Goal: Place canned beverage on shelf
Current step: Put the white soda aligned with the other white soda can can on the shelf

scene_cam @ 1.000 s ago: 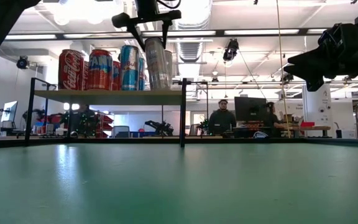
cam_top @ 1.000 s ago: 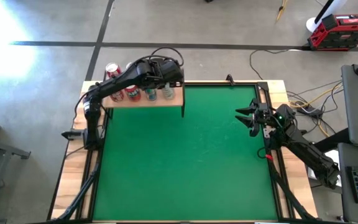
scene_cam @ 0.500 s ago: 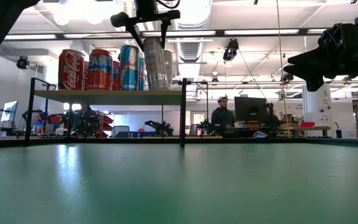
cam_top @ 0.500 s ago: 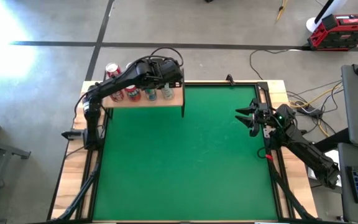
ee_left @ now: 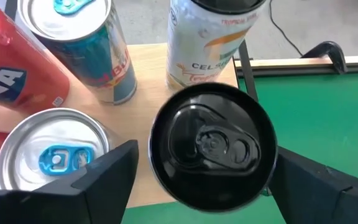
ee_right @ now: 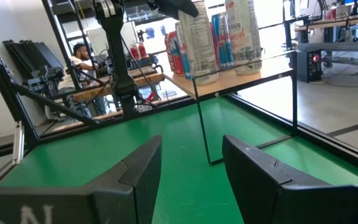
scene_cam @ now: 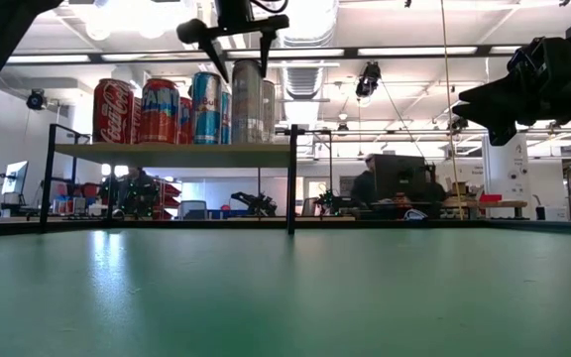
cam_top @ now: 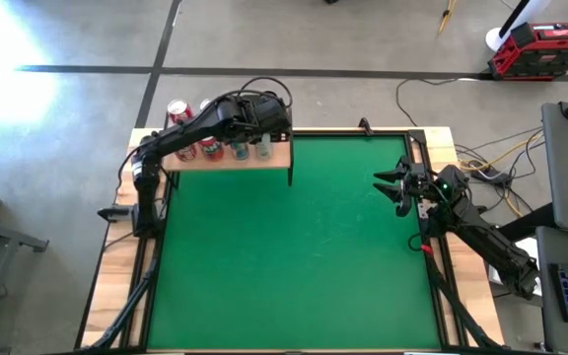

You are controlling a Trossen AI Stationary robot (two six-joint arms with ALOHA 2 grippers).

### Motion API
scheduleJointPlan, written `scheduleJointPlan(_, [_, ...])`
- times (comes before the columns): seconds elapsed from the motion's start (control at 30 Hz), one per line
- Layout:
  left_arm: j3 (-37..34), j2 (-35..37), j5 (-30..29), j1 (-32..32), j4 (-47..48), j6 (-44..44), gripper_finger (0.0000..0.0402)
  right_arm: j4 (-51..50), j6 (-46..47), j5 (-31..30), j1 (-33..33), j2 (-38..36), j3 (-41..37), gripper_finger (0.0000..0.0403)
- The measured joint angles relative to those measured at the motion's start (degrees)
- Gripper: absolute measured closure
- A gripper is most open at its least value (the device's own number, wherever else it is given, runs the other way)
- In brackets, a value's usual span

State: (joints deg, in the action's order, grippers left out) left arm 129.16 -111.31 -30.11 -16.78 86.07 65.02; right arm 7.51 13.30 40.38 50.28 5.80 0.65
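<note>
Left claw [ee_left: 197,180]: poised over the right end of the shelf, fingers spread to either side of the black-topped can, the right one right against its wall, with a small visible gap on the left side only; nothing gripped.
Black-topped can [ee_left: 213,146]: upright on the shelf board, at the end nearest the front right leg; seen in the low view [scene_cam: 249,101] as the rightmost can of the row, just left of that leg.
Shelf [cam_top: 276,158]: light-wood board on thin black legs, at the far left corner of the green mat; front edge facing the open mat.
Other cans on shelf: white can [ee_left: 207,46] just behind the black-topped one, near the board's right edge; two blue-and-silver cans [ee_left: 82,46] to its left; red cans [scene_cam: 117,111] at the far left end of the row.
Free board: narrow strip of bare wood between the black-topped can and the right edge; little spare room elsewhere.
Green mat [cam_top: 294,256]: bare across its whole middle and front, wide room for travel under and between both arms.
Right claw [cam_top: 388,185]: waiting near the right edge of the table, raised above the mat, well apart from the shelf; fingers drawn close together, holding nothing.
Table [cam_top: 116,286]: wooden rim showing along the left and right sides of the mat.
</note>
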Motion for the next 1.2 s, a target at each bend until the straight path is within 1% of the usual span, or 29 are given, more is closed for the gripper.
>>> scheduleJointPlan(0.2, [0.0, 0.0, -0.15, 0.16, -0.62, 0.02, 0.0064, 0.0, 0.0, 0.0, 0.02, 0.0, 0.01, 0.0241])
scheduleJointPlan(0.33, [0.22, 0.0, 1.2, 0.34, -0.75, -0.56, 0.0052, 0.0, 0.0, 0.0, 0.02, 0.0, 0.01, 0.0241])
scheduleJointPlan(0.5, [0.31, 0.0, 2.12, 1.02, -0.75, -5.88, 0.0043, 0.0, -0.01, 0.0, 0.0, 0.0, 0.0, 0.0241])
scheduleJointPlan(0.6, [0.31, 0.0, 2.03, 1.25, -0.61, -9.37, 0.0042, 0.0, 0.0, 0.0, 0.01, 0.0, 0.0, 0.0241])
scheduleJointPlan(0.97, [-0.47, -0.04, 0.61, 1.27, 0.38, -16.59, 0.0043, 0.0, 0.0, 0.0, 0.01, 0.0, 0.02, 0.0241])
scheduleJointPlan(1.2, [-1.01, -0.06, 0.54, 1.27, 0.04, -18.93, 0.0065, 0.0, 0.0, 0.0, 0.0, 0.0, 0.02, 0.0241])
